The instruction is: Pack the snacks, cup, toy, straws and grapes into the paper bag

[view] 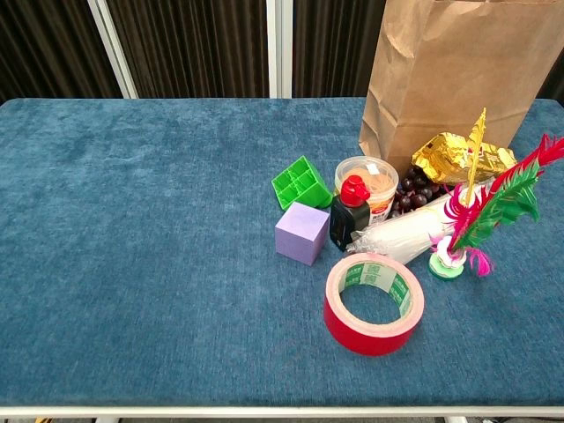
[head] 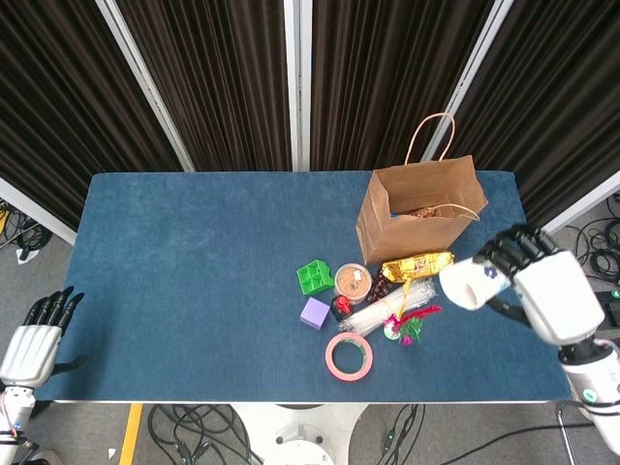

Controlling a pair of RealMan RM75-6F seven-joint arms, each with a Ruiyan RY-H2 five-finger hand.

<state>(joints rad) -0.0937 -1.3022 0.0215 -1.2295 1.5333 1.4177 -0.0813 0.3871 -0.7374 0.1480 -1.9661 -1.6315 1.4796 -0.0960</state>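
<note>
My right hand [head: 538, 281] holds a white paper cup [head: 467, 283] in the air to the right of the brown paper bag [head: 418, 211], mouth of the cup turned left. The bag stands open with something inside. In front of it lie a gold snack packet [head: 418, 264], dark grapes [view: 416, 194], a bundle of clear straws [view: 401, 234] and a feather toy [view: 480, 211] on a green base. My left hand [head: 34, 334] hangs open off the table's left front corner.
A red tape roll [view: 374, 301], a purple cube [view: 302, 233], a green grid block [view: 300, 182], a small black bottle with a red cap [view: 350, 213] and a tub [view: 370, 181] cluster on the blue table [head: 194, 281]. Dark curtains hang behind.
</note>
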